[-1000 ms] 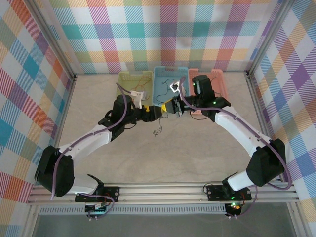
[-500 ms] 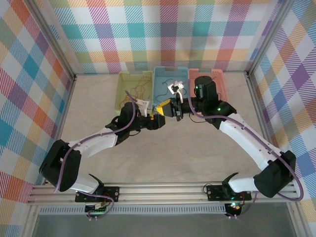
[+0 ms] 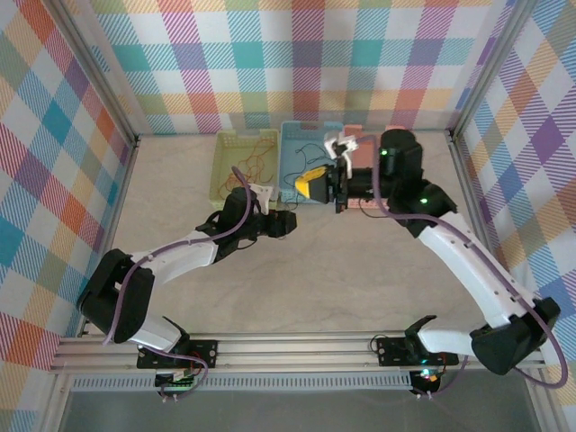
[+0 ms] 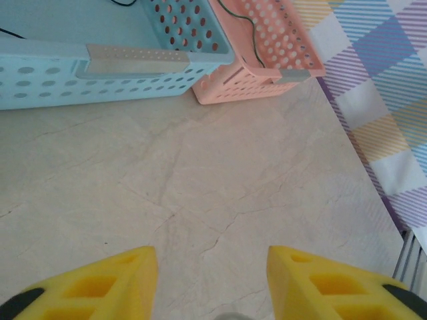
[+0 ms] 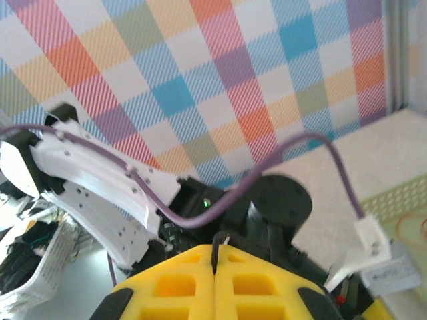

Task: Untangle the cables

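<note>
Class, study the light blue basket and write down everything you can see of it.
The light blue basket looks like moulded plastic: rectangular, open-topped, upright, walls pierced by rows of oval holes, a grey strip on its near rim. It stands at the far edge of the beige table, between the pink basket, which touches it, and the yellow-green basket. A thin dark cable lies inside. The right gripper hangs above its near part.

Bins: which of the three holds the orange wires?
The yellow-green bin, leftmost in the row; orange wires lie in it. The blue bin beside it holds dark wire.
</note>
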`<state>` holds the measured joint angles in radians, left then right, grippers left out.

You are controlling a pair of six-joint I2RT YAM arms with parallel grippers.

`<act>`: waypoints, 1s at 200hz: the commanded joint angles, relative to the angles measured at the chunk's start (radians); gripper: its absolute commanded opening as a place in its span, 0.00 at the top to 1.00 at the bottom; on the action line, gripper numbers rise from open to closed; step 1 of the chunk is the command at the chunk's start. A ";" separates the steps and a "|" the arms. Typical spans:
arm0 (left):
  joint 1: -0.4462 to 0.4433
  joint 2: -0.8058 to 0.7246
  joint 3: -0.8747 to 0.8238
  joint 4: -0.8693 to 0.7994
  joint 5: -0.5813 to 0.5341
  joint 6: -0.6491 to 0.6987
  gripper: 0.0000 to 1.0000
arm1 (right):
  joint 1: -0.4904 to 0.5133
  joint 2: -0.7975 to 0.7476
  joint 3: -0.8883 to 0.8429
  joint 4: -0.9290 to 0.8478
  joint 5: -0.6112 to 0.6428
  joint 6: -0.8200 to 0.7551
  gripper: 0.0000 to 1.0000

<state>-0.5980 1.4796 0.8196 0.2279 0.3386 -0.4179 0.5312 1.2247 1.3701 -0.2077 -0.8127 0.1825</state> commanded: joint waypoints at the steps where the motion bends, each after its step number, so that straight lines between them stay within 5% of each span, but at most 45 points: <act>1: -0.003 0.011 0.039 -0.039 -0.024 0.010 0.58 | -0.040 -0.054 0.083 0.053 -0.002 0.043 1.00; 78: 0.009 -0.027 0.024 -0.126 -0.074 -0.015 0.61 | -0.280 -0.012 0.234 0.191 0.178 0.234 1.00; 116: 0.017 -0.063 0.002 -0.164 -0.101 -0.022 0.59 | -0.350 0.136 0.335 0.258 0.156 0.343 1.00; 200: 0.027 -0.174 0.014 -0.288 -0.176 -0.022 0.14 | -0.349 0.427 0.436 0.382 0.093 0.406 1.00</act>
<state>-0.5793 1.3529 0.8238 0.0109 0.2092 -0.4458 0.1799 1.5978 1.7447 0.0719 -0.6880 0.5472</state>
